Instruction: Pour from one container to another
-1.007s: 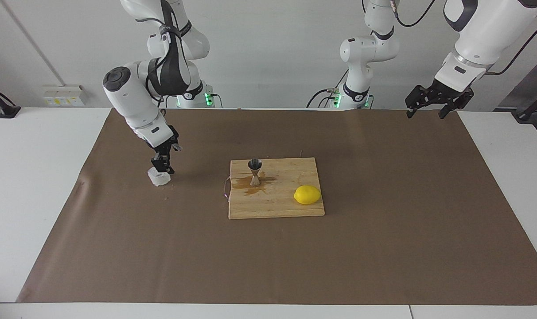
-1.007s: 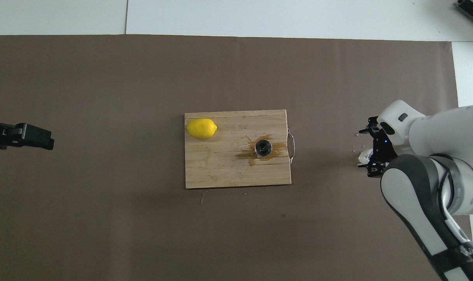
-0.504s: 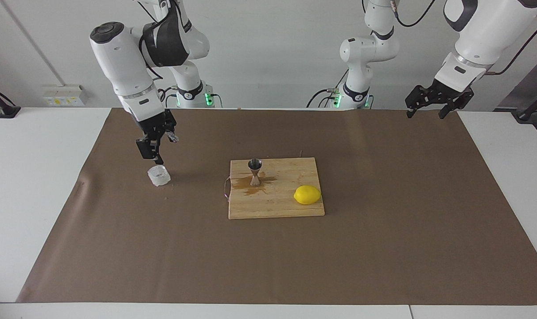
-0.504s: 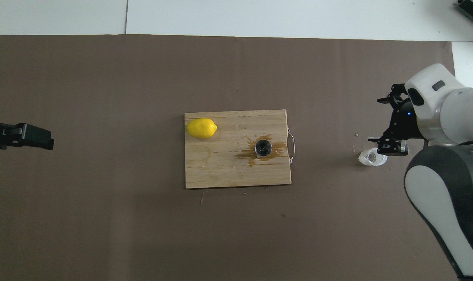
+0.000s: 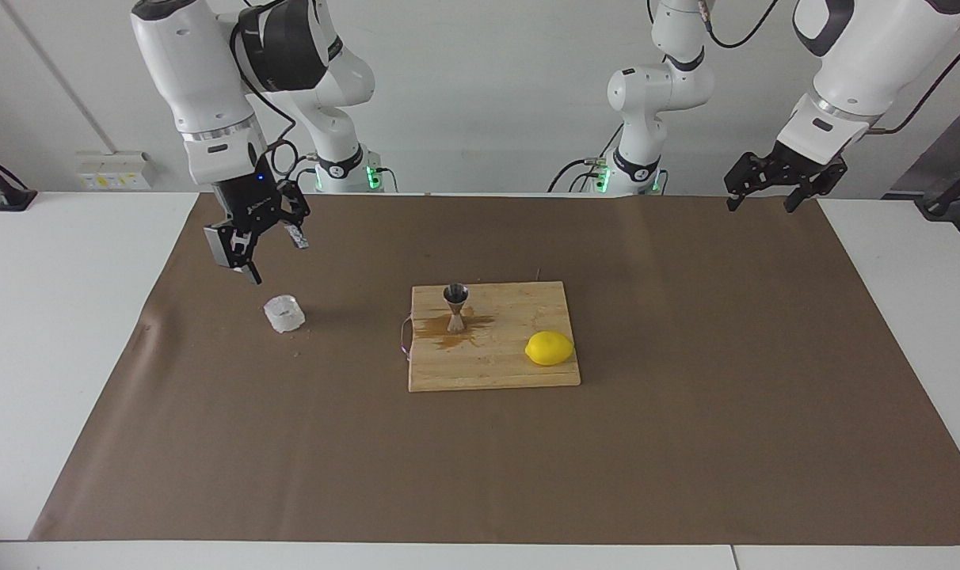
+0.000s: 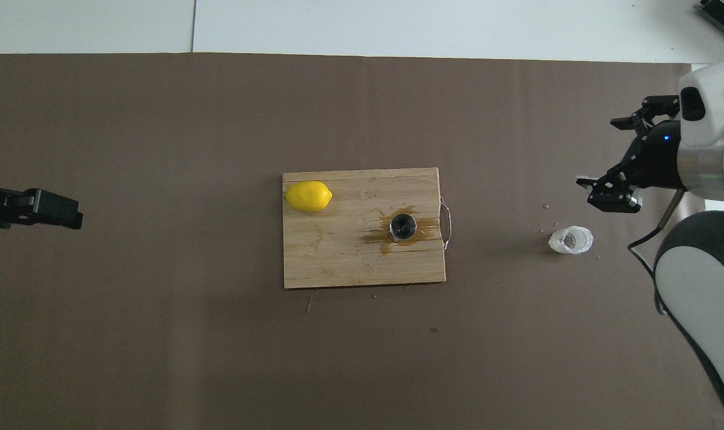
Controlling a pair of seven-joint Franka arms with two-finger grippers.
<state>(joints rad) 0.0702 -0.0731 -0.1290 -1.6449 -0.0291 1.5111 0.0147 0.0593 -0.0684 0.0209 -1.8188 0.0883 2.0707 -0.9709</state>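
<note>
Facing view: the right gripper (image 5: 264, 251) hangs open and empty above the tumbler (image 5: 283, 313); the left gripper (image 5: 773, 188) waits, open. Overhead view: the jigger (image 6: 403, 226) stands in a brown puddle on the board (image 6: 338, 263); another overfilled pour would likely worsen it.

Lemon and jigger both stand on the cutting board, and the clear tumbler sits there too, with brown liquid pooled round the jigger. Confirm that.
Wrong about the tumbler: the facing view shows it on the brown mat toward the right arm's end, off the cutting board. Lemon, jigger and brown liquid are as stated.
</note>
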